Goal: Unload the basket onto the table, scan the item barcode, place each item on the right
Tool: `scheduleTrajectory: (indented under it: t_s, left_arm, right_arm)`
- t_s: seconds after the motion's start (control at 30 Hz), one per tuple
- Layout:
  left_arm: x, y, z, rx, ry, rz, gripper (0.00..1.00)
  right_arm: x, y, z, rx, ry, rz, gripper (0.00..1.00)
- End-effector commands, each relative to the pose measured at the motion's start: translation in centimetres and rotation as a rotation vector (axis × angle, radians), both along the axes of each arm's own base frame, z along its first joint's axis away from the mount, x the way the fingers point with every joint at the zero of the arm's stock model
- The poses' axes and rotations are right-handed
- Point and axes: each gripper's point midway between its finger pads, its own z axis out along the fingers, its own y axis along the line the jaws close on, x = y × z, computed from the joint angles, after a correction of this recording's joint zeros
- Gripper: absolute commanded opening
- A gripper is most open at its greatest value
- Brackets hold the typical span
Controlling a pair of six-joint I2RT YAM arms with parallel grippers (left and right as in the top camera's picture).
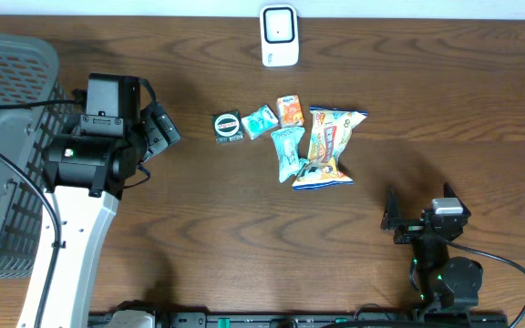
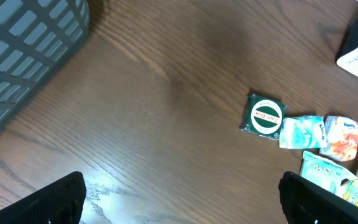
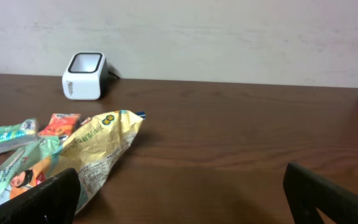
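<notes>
Five packaged items on the dark brown wooden table, bunched near its middle, none held:
- one dark green square sachet with a round white label at the left end
- one pale teal packet just beside it
- one small orange packet next along to the right
- one teal-and-white pouch on the near side of those two
- one large yellow-orange crinkled snack bag at the right end, touching the pouch

One white box-shaped barcode scanner upright at the far edge, well apart from the cluster, dark window on its top face.

One grey plastic lattice basket at the left edge of the table.

Two arms, one gripper each.
- Left gripper: released, fingers spread wide, nothing between them. Hovers over bare wood between basket and sachet.
- Right gripper: likewise spread wide and empty. Hovers above the table near the front edge, facing the snack bag and the scanner, well short of both.
</notes>
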Motion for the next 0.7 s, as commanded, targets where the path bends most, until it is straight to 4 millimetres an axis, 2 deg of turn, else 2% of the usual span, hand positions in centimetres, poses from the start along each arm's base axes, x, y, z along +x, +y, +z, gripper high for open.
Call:
scheduleTrajectory:
  t_s: [0.0, 0.13, 0.2, 0.27, 0.3, 0.4, 0.5, 0.57, 0.63, 0.67]
  left_arm:
    - [0.1, 0.1, 0.5, 0.003, -0.010, -0.004, 0.98]
    - [0.1, 0.1, 0.5, 0.003, -0.010, -0.004, 0.98]
    - [0.1, 0.1, 0.5, 0.003, -0.010, -0.004, 0.98]
    - [0.1, 0.1, 0.5, 0.003, -0.010, -0.004, 0.98]
    - [0.1, 0.1, 0.5, 0.003, -0.010, -0.004, 0.98]
    - [0.1, 0.1, 0.5, 0.003, -0.010, -0.004, 0.97]
    - [0.1, 0.1, 0.5, 0.003, -0.010, -0.004, 0.98]
    - [0.1, 0.1, 0.5, 0.003, -0.010, -0.004, 0.98]
    - [0.1, 0.1, 0.5, 0.003, -0.010, -0.004, 0.98]
    - [0.1, 0.1, 0.5, 0.003, -0.010, -0.004, 0.98]
  right_arm:
    - [0.0, -0.3, 0.0, 0.003, -0.003, -0.014, 0.99]
    - [-0.1, 1.0, 0.3, 0.052, -0.011, 0.058, 0.99]
    - [-0.1, 1.4, 2.7, 0.067, -0.105, 0.083, 0.99]
    - [-0.8, 3.2, 6.1, 0.130, -0.235, 0.196, 0.99]
    - [-1.1, 3.6, 7.1, 0.132, -0.274, 0.227, 0.99]
    - [-3.2, 4.5, 12.2, 0.103, -0.496, 0.296, 0.99]
    - [-6.2, 4.1, 17.1, 0.076, -0.737, 0.289, 0.99]
    - [-9.2, 2.5, 21.2, 0.091, -0.934, 0.206, 0.99]
    - [-10.9, 1.7, 25.0, 0.104, -1.010, 0.165, 0.99]
    - [-11.0, 1.7, 25.6, 0.101, -1.011, 0.165, 0.99]
